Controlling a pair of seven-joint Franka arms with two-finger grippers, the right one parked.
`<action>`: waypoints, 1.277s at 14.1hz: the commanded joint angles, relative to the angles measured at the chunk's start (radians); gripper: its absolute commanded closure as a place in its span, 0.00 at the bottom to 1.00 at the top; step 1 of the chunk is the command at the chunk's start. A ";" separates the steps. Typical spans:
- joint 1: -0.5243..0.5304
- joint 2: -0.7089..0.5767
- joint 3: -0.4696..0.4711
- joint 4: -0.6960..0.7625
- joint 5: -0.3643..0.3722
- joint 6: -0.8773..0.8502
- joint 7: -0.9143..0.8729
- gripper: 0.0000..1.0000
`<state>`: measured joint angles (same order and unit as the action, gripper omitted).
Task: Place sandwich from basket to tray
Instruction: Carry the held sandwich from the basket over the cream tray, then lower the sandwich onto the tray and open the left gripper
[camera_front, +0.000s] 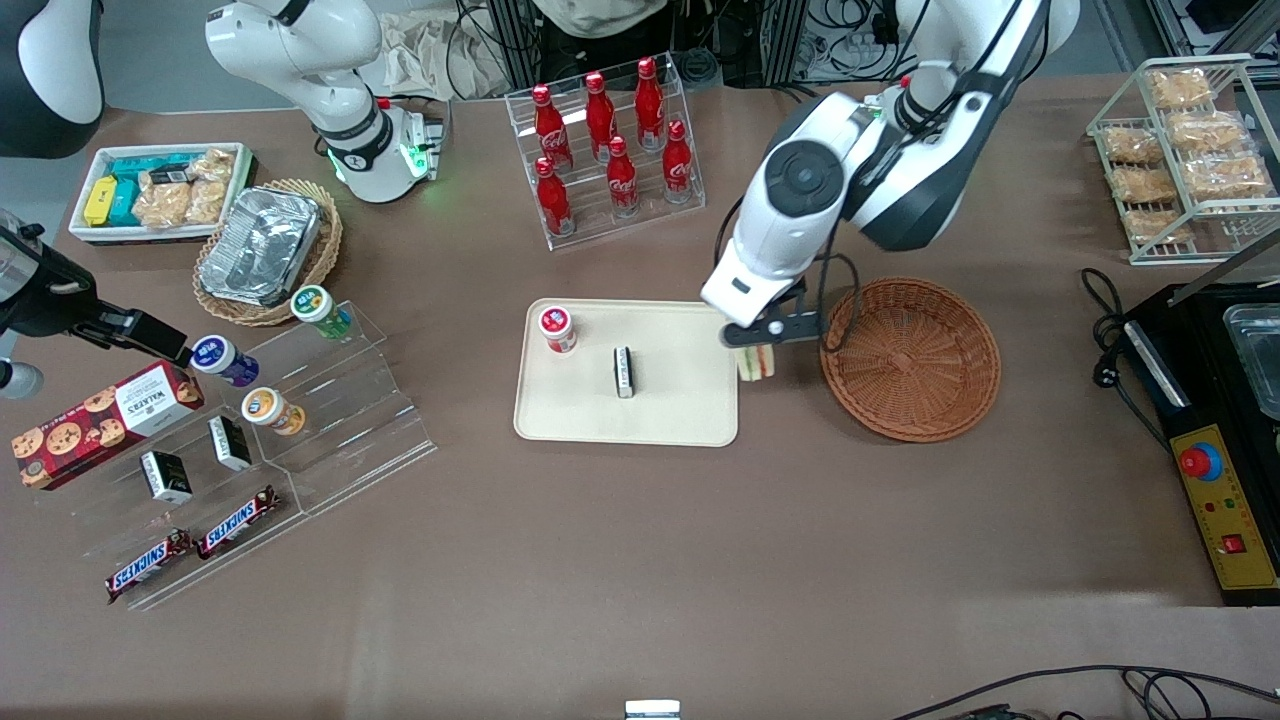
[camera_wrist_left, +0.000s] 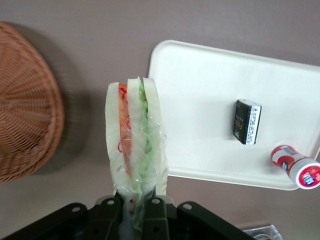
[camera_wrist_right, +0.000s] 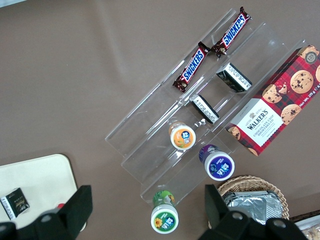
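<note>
Front view: below arm, pincer (camera_front: 762, 340) gripping sandwich (camera_front: 757, 362).

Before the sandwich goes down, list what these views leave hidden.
- Gripper fingertips: in the left wrist view the sandwich wrap covers them.
- Sandwich's lower edge: in the front view I cannot tell whether it touches the table or hangs above it, beside the tray.
- Basket: cut off by the left wrist view's edge.
- Small black box: print too small to read.

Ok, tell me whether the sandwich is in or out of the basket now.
Out. The claw holds the sandwich above the bare table, between the empty basket and the tray's edge.
</note>
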<state>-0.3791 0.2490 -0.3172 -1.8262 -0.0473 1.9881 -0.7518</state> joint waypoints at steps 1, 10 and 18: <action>-0.032 0.088 0.007 0.022 0.015 0.111 0.040 1.00; -0.098 0.269 0.012 0.021 0.237 0.253 -0.037 0.93; -0.070 0.187 0.017 0.022 0.244 0.180 -0.130 0.00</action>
<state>-0.4608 0.4998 -0.3065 -1.8034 0.1760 2.2297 -0.8505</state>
